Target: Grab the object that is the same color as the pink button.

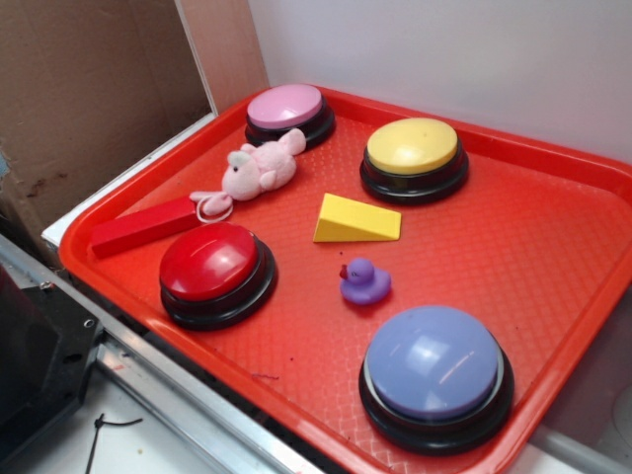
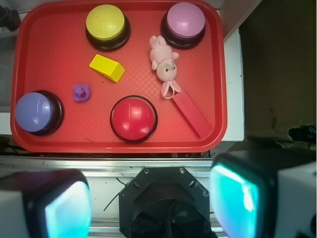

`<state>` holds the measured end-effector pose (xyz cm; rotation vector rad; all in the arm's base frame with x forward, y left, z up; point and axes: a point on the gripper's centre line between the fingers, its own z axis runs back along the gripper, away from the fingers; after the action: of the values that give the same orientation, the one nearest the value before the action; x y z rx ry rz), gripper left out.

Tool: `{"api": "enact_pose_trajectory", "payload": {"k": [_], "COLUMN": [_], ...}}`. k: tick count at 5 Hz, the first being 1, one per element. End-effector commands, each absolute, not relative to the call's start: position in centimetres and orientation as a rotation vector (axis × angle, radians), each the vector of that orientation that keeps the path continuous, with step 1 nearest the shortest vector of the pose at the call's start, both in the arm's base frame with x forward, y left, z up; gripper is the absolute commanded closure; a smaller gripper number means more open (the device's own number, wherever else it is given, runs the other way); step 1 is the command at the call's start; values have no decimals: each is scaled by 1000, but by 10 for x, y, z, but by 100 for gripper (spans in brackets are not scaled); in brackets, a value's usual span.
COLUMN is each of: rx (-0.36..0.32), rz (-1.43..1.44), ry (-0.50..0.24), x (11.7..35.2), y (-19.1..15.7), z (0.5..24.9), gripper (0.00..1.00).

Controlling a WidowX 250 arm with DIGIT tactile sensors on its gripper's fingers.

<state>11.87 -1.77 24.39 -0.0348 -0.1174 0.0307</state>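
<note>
The small pale pink plush animal (image 1: 259, 170) lies on the red tray (image 1: 553, 247), just in front of the pink button (image 1: 288, 111) at the tray's far left. Its white string loop (image 1: 212, 205) trails toward a red block. In the wrist view the plush (image 2: 164, 64) lies below and left of the pink button (image 2: 184, 24). My gripper (image 2: 151, 203) is open and empty. It hangs high above the robot base, outside the tray's near edge, with its two teal-lit fingers (image 2: 233, 198) wide apart. It does not show in the exterior view.
On the tray are also a red button (image 1: 215, 269), a yellow button (image 1: 413, 156), a lavender-blue button (image 1: 434, 373), a yellow wedge (image 1: 355, 219), a purple rubber duck (image 1: 363, 282) and a long red block (image 1: 143, 227). A cardboard wall (image 1: 89, 99) stands at the left.
</note>
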Motion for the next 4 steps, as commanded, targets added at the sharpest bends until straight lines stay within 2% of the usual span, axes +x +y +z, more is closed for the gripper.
{"api": "enact_pose_trajectory", "payload": {"k": [1, 2, 3, 4], "rx": [-35, -35, 0, 8], "rz": [31, 31, 54, 135], "ry": [-117, -117, -164, -123], "x": [119, 119, 159, 210], "y": [-18, -18, -28, -29], "z": [244, 244, 246, 233], "gripper": [0, 0, 0, 0]}}
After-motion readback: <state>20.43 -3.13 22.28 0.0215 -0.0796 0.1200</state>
